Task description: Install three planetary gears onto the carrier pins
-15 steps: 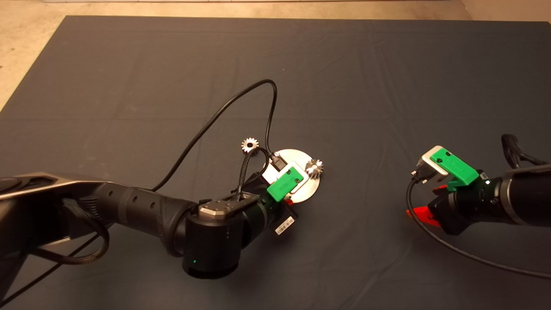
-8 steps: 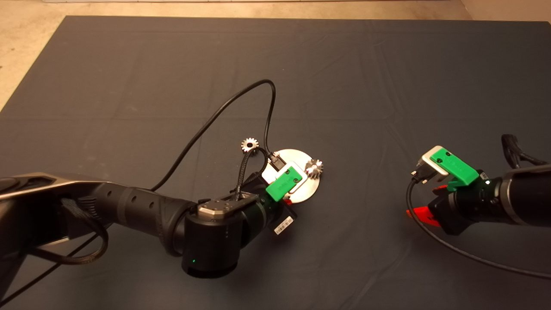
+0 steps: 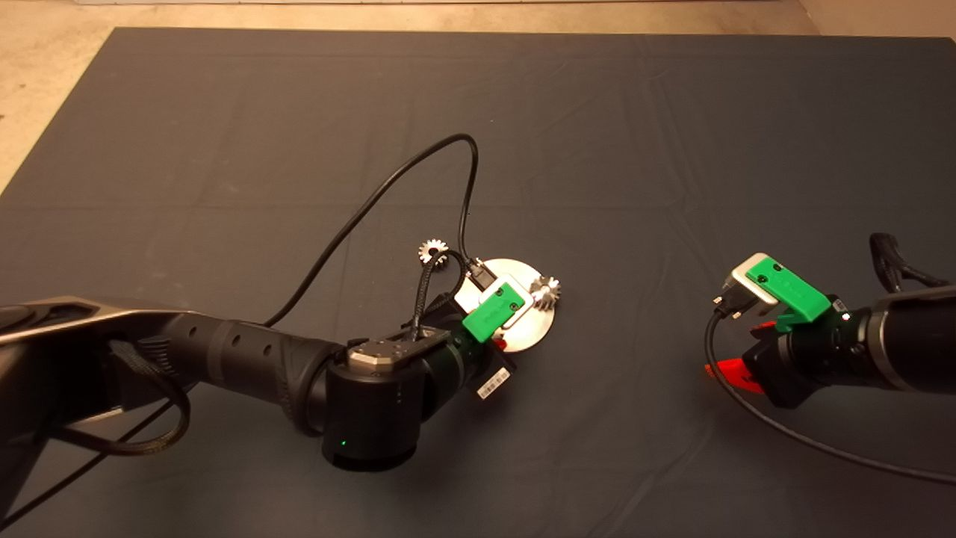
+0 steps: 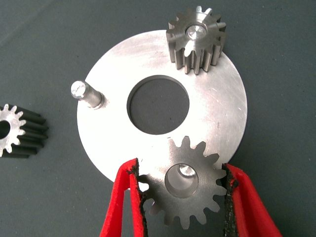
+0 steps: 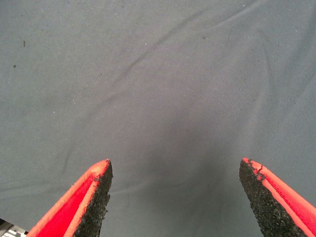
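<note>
The shiny steel disc (image 4: 217, 113) with a large centre hole lies mid-mat and also shows in the head view (image 3: 539, 326). One planetary gear (image 4: 196, 42) sits on a carrier pin at the disc's rim, seen too in the head view (image 3: 546, 292). A second pin (image 4: 81, 92) stands bare. My left gripper (image 4: 181, 170) is shut on a second gear (image 4: 185, 197) over the third pin, whose tip (image 4: 184, 171) shows through the bore. The third gear (image 4: 15, 131) lies on the mat beside the disc, as the head view (image 3: 432, 251) also shows. My right gripper (image 5: 175, 173) is open and empty.
A black cable (image 3: 388, 187) loops from the left wrist over the mat behind the disc and passes next to the loose gear. The right arm (image 3: 859, 351) rests at the mat's right side with its own cable (image 3: 821, 444) trailing to the edge.
My left arm has shifted slightly while its gripper stays over the disc's near edge with the gear. The right arm has not moved.
</note>
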